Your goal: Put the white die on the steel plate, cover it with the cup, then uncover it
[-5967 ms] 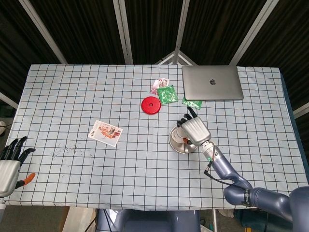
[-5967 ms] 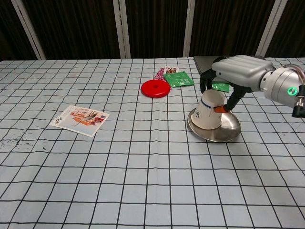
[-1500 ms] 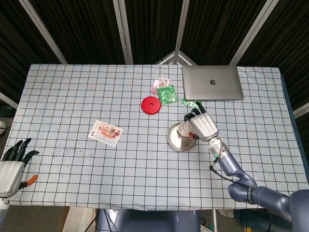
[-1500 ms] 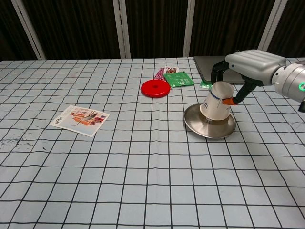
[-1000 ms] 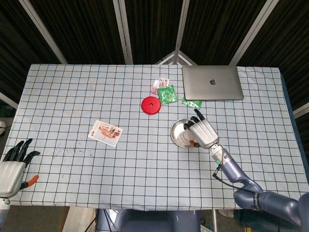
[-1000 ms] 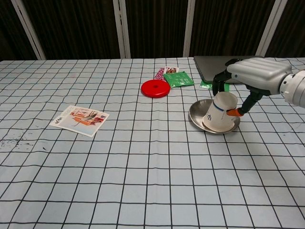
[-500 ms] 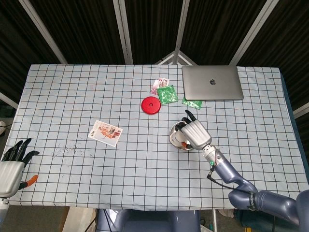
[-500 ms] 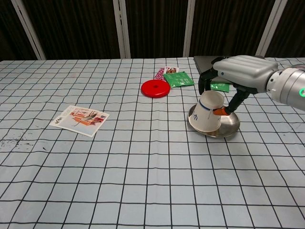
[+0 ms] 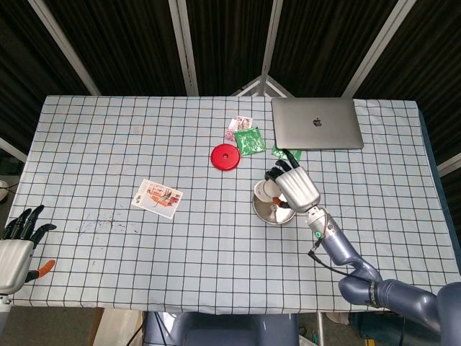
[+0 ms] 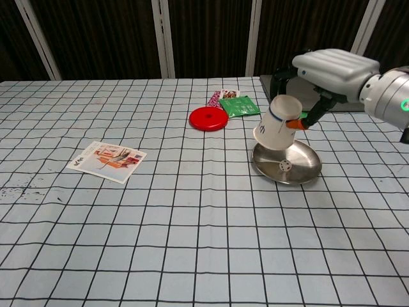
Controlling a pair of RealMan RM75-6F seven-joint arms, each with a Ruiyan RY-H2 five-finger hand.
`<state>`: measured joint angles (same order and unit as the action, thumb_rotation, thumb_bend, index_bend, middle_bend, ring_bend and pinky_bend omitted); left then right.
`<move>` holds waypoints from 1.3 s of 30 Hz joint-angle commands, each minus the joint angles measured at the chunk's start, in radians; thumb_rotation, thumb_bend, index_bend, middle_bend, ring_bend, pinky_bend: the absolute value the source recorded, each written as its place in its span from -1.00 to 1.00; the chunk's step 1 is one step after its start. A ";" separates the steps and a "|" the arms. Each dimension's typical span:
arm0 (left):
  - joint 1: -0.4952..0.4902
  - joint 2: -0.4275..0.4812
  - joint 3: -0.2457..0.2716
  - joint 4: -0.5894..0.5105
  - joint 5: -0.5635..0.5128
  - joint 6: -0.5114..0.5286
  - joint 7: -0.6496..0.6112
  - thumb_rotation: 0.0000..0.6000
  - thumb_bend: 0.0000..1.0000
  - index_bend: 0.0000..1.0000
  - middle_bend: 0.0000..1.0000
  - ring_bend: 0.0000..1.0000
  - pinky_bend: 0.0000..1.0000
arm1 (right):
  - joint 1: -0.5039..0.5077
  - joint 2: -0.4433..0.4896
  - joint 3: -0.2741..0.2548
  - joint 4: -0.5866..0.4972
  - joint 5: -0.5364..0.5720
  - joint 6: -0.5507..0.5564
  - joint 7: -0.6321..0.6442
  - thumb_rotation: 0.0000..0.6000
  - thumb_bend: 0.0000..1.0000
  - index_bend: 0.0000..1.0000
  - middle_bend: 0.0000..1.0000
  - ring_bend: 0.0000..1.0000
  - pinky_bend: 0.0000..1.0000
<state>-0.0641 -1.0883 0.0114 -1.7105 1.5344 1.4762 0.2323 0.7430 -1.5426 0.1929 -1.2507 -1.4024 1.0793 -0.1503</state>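
The right hand is clamped around a white paper cup with a dark line near its base. It holds the cup upside down and tilted, in the air above the round steel plate, with the open mouth down and to the left, clear of the plate. Under the cup, near the middle of the plate, lies the small white die with dark dots; it is fully visible and nothing covers it. In the head view the die is too small to tell from reflections on the metal.

My judgement is that the task is almost complete: the die is on the plate and the cup is lifted off it, so this looks like the uncovering step. What seems to remain is only to put the cup down somewhere beside the plate and let go of it.

Further out, a flat red disc lies to the left and far side of the plate, with green and pink packets behind it and a closed grey laptop at the far right. A printed card lies well to the left. The left hand rests at the near left table edge, with fingers apart and holding nothing.
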 commanded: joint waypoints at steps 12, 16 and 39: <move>0.001 -0.006 0.005 -0.005 0.008 0.002 0.018 1.00 -0.45 -0.45 -1.00 -1.00 -0.74 | -0.070 0.129 -0.023 0.080 0.104 -0.096 0.036 1.00 -0.23 0.26 -0.05 -0.50 -0.95; 0.001 -0.011 0.004 -0.008 0.003 -0.002 0.029 1.00 -0.45 -0.45 -1.00 -1.00 -0.74 | -0.081 0.144 -0.044 0.097 0.101 -0.119 0.052 1.00 -0.23 0.25 -0.05 -0.50 -0.95; 0.001 -0.015 0.004 -0.011 0.002 -0.003 0.042 1.00 -0.45 -0.45 -1.00 -1.00 -0.74 | -0.077 0.104 -0.027 0.212 0.163 -0.220 0.135 1.00 -0.93 -0.65 -0.55 -0.72 -0.99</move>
<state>-0.0621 -1.1031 0.0155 -1.7214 1.5365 1.4747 0.2735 0.6671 -1.4427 0.1605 -1.0322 -1.2468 0.8642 -0.0232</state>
